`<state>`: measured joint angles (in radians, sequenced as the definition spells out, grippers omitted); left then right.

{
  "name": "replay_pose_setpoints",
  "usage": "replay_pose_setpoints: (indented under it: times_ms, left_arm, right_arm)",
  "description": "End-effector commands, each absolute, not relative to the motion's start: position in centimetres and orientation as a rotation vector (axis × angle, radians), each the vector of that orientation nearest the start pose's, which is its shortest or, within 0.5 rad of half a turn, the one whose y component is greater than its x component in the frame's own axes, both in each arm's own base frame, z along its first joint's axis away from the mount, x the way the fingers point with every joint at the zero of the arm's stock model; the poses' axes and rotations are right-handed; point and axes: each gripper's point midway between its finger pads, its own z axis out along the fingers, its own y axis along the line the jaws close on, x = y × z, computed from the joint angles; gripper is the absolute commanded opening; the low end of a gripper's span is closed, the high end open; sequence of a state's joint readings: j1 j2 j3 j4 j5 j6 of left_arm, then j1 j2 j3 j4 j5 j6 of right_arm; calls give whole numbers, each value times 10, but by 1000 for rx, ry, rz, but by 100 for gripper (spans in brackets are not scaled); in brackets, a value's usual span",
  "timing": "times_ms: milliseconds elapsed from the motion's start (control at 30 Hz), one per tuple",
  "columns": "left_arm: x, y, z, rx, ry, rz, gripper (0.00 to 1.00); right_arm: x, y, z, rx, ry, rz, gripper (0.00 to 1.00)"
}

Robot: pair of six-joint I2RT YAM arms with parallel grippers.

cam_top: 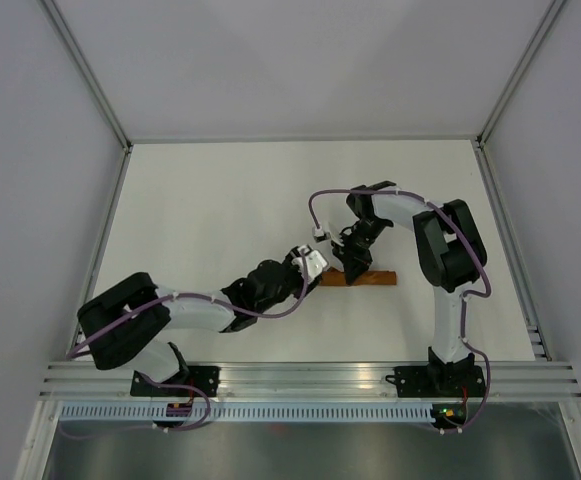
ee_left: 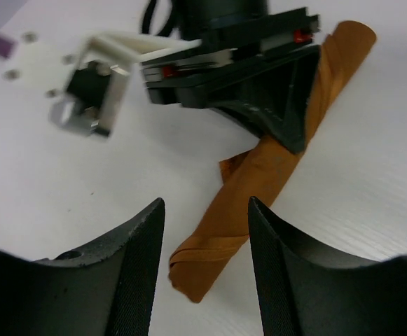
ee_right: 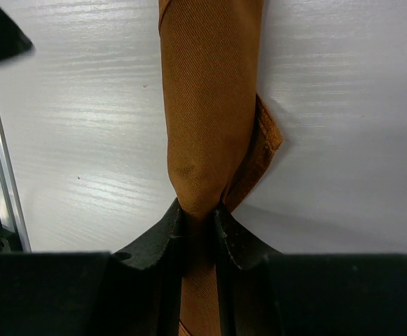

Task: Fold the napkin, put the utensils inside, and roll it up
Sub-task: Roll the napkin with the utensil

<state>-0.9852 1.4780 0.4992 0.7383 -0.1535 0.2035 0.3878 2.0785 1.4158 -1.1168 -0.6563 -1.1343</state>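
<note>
The right tool (ee_right: 199, 217) is seen closed down narrow on the napkin (ee_right: 210, 105), its fingertips pinching the rust-orange roll across its width so that the cloth is waisted at the grip. The left tool (ee_left: 207, 210) is held open with nothing between its jaws, and the near end of the roll lies just beyond its fingertips. The napkin is found rolled into a slim tube lying flat on the white tabletop (cam_top: 220, 200), between the two arms and nearer the right one. The utensils cannot be seen, and whether they are wrapped inside cannot be told. A loose corner of cloth (ee_right: 266, 140) is left sticking out beside the roll close to the pinch. It is judged that the wrap could spring open from there once the pinch is released, the fabric being smooth and apt to slide. If the roll were tugged by that single pinch, it could be dragged askew, and anything inside could be let slip out of an open end. The near end could also be caught and unwound by the open left tool. No brand, label or legible writing is made out in any view.
</note>
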Motion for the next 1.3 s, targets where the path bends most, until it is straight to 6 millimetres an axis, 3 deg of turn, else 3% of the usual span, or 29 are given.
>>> replay_pose_setpoints:
  times_ms: [0, 33, 267, 567, 900, 1033, 1167, 1267]
  left_arm:
    - [254, -352, 107, 1125, 1471, -304, 57]
    - [247, -360, 94, 1196, 1462, -280, 57]
    - [238, -387, 63, 1375, 1432, -234, 59]
    - [245, -392, 36, 1465, 1428, -168, 62]
    - [246, -383, 3, 1585, 1494, -148, 59]
    - [242, -382, -9, 1646, 1551, -194, 47]
    - [235, -379, -22, 1706, 1610, -245, 24]
    - [226, -380, -27, 1744, 1642, -308, 17]
  right_arm:
    - [260, 172, -29, -2058, 2215, 956, 10]
    - [261, 172, -30, -2059, 2216, 954, 10]
    - [263, 168, -34, -2046, 2245, 961, 10]
    - [263, 166, -34, -2042, 2253, 973, 11]
    - [263, 165, -33, -2046, 2261, 990, 11]
    - [262, 165, -32, -2042, 2271, 1013, 11]
    - [263, 166, -31, -2039, 2270, 1019, 14]
    - [267, 169, -27, -2010, 2265, 1005, 25]
